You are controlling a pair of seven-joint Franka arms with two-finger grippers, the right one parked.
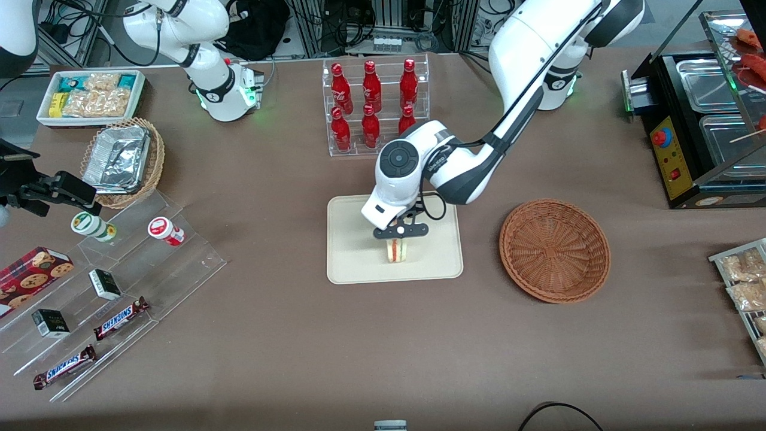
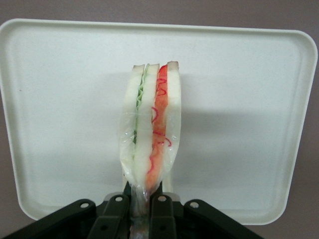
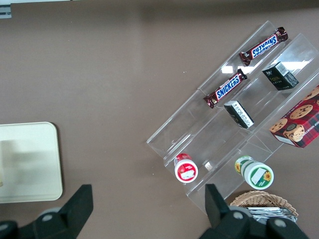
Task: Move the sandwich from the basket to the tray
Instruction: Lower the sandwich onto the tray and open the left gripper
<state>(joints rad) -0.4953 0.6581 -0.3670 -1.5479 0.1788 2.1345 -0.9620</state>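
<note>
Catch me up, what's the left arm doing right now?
The left arm's end effector is shut on the sandwich, holding it over the tray. Whether it touches the tray surface yet is unclear. The basket, toward the working arm's end of the table, has nothing in it.

The whole table (image 1: pixel 383 359) is seen steeply from above in the front view, which faces the arms' bases along the table's farther edge. The left wrist view is taken close above the tray (image 2: pixel 60 99), looking past the gripper (image 2: pixel 142 209), whose fingers are clamped on the sandwich (image 2: pixel 149 124). The right wrist view looks straight down near the parked arm's end of the table. The tray (image 3: pixel 30 164) is shared by all three views.
</note>
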